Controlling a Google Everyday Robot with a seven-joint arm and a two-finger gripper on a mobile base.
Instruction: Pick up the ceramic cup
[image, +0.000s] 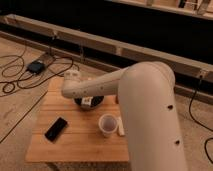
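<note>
From my station I see the arm (120, 82) reaching in from the right and sweeping across the back half of the wooden table (75, 145). Its big pale body fills the right side of my view and hides the table's right edge. The gripper (86, 100) hangs down from the wrist at the far middle of the table, right over the dark round bowl (99, 102). It is spread open, but I cannot tell whether it touches the bowl.

The ceramic cup (107, 125) stands upright nearer to me, right of the table's centre, with its round mouth open to the camera. It is apart from the gripper, in front of the bowl. A flat white block (120, 126) lies just beside the cup on its right, close enough that I cannot say whether they touch. The arm's bulk sits immediately to the right of that block.

A black phone (56, 128) lies flat on the left part of the table, well apart from the cup. On the floor behind, dark cables (15, 75) loop around a small black box (36, 66).
</note>
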